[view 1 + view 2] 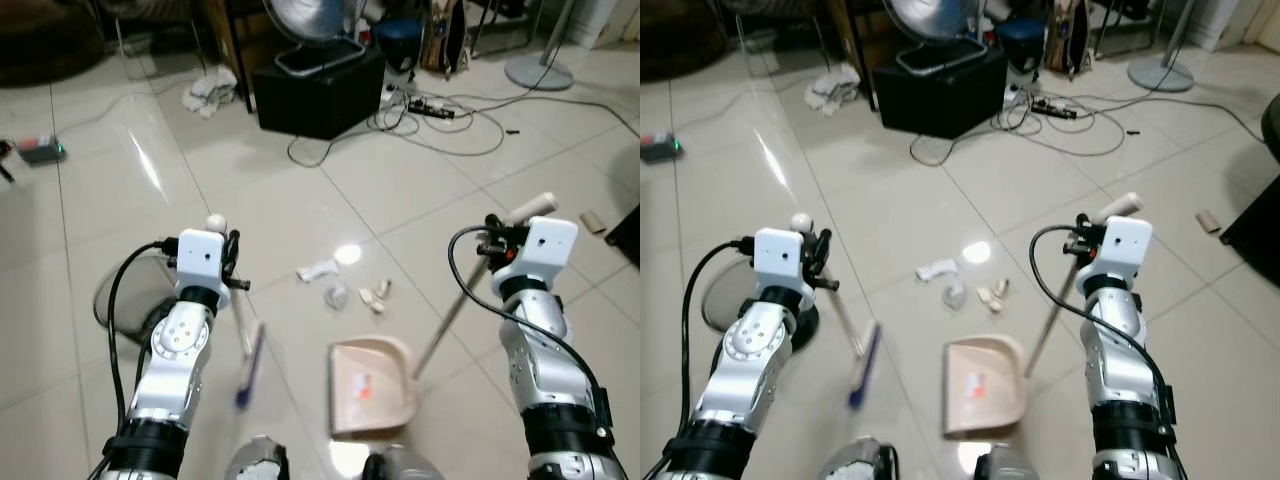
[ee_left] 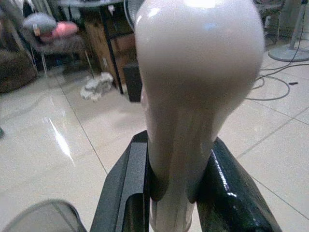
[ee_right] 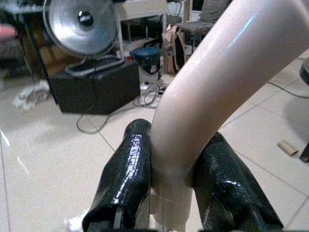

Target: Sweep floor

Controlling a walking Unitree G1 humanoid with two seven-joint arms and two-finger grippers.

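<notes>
My left gripper [image 1: 231, 262] is shut on the pale handle of a small broom [image 1: 249, 362], whose purple bristles touch the floor between my arms. The handle's rounded top [image 2: 198, 72] sits clamped between the black fingers [image 2: 126, 186]. My right gripper [image 1: 495, 243] is shut on the long handle [image 3: 212, 87] of a beige dustpan [image 1: 369, 386], which rests flat on the tiles. Crumpled white paper scraps [image 1: 345, 288] lie on the floor just beyond the pan's far side.
A black box [image 1: 318, 85] with a round fan on it stands ahead, with a power strip and tangled cables [image 1: 440, 115] to its right. A white rag [image 1: 210, 92] lies at the left of the box. A fan base [image 1: 538, 72] and a cardboard tube [image 1: 593, 222] are at the right.
</notes>
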